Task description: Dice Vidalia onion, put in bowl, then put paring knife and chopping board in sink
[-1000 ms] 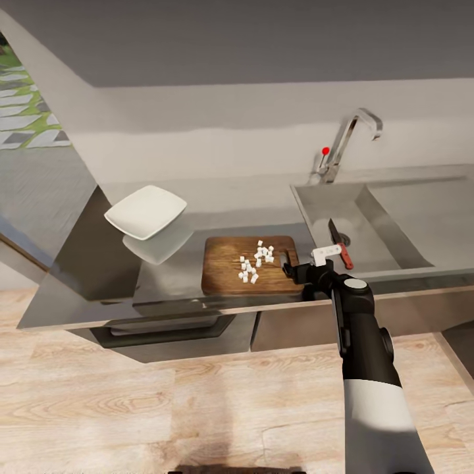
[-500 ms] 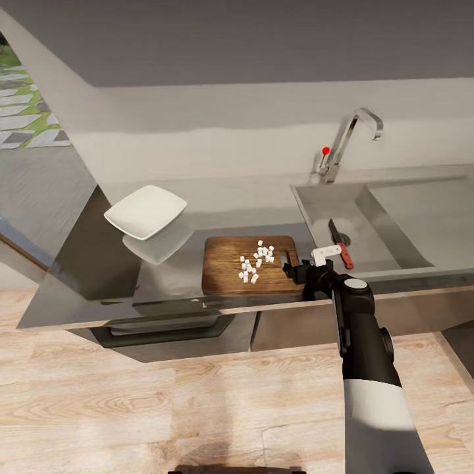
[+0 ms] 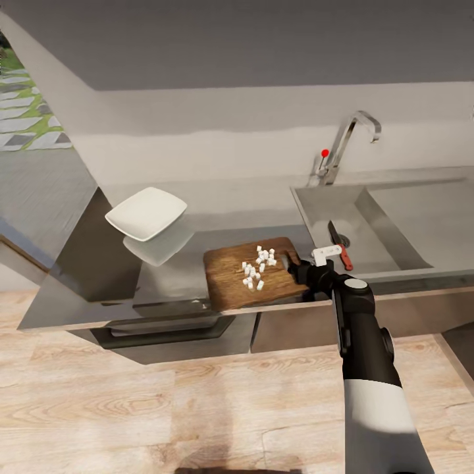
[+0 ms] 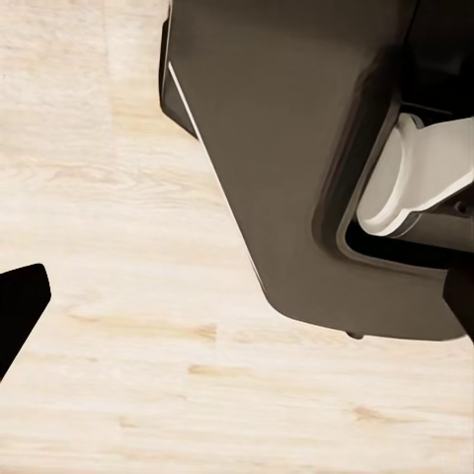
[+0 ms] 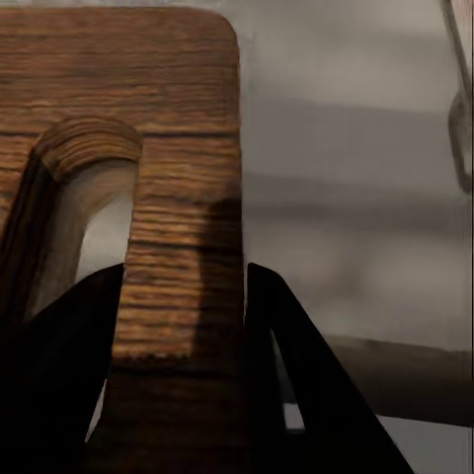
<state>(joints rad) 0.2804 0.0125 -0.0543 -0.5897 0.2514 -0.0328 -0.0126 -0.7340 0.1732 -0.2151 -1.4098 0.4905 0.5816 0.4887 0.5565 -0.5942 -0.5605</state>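
Onion dice [image 3: 259, 263], a loose cluster of small white cubes, sit on the chopping board [image 3: 240, 280], which now lies skewed on the countertop [image 3: 217, 217] where half a second ago it lay square to the front edge. Your right gripper [image 3: 293, 266] is clamped on the board's handle end: in the right wrist view the strip of wood [image 5: 183, 247] between the oval slot and the board's edge runs between the two dark fingers [image 5: 296, 385]. The paring knife [image 3: 340, 245] lies in the sink [image 3: 388, 224] with its red handle toward you, just beyond your wrist. The white bowl [image 3: 146, 212] stands on the countertop, apart from the board. As for your left gripper [image 4: 20, 306], you get a dark fingertip over the wooden floor [image 4: 118, 375], so I cannot tell how its jaws stand.
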